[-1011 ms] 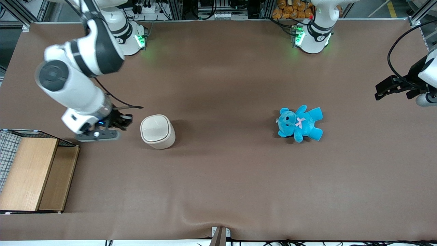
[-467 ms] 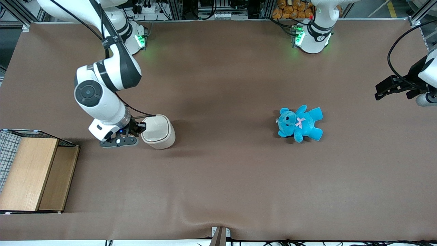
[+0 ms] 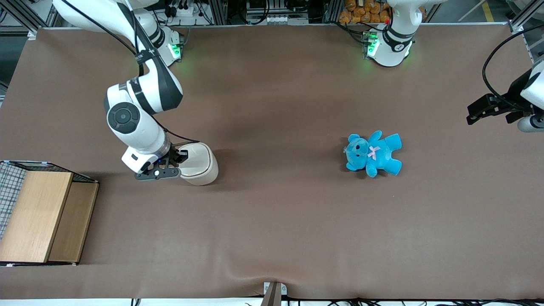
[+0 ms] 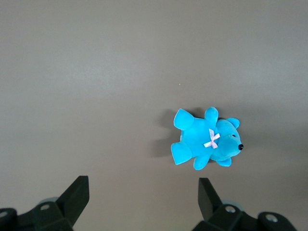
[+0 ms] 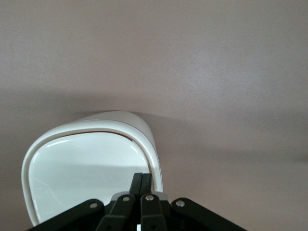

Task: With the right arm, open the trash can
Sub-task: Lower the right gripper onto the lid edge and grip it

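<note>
The cream-white trash can [image 3: 199,163] stands on the brown table, its flip lid down. In the right wrist view its glossy lid [image 5: 82,168] shows with a thin tan gap along the rim. My right arm's black gripper [image 3: 182,155] is over the lid's edge on the working arm's side. Its fingers are pressed together and empty, with the tips [image 5: 142,179] on or just above the lid near its rim.
A blue teddy bear [image 3: 373,154] lies toward the parked arm's end of the table; it also shows in the left wrist view [image 4: 207,143]. A wooden box [image 3: 40,216] with a wire basket [image 3: 9,182] beside it sits at the working arm's end, nearer the front camera.
My right arm has swung from beside the trash can toward it, and the gripper now overlaps the lid's edge. The trash can and teddy have not moved.
</note>
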Tool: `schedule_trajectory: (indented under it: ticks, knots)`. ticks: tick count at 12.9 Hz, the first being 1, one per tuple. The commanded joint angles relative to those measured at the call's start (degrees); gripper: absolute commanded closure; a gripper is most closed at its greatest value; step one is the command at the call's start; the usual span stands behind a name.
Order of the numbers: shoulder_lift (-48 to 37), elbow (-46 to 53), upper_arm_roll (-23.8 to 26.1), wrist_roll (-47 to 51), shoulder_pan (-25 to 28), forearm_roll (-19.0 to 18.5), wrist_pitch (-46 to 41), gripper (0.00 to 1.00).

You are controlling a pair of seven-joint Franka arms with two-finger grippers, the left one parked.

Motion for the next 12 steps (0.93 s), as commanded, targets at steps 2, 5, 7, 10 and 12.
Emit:
schedule_trajectory:
  ticks: [2, 5, 7, 10, 12]
  knots:
    - [-0.4, -3.1, 0.2, 0.9, 0.2, -1.2, 3.3, 1.0]
    - [0.2, -5.2, 0.2, 0.9, 0.2, -1.2, 6.6, 1.0]
    - [0.5, -6.7, 0.2, 0.9, 0.2, -1.2, 8.9, 1.0]
    - [-0.9, -4.9, 2.1, 0.9, -0.5, -0.9, 6.2, 0.44]
    - [-3.0, 2.0, 3.7, 0.7, -1.9, -0.2, -3.4, 0.0]
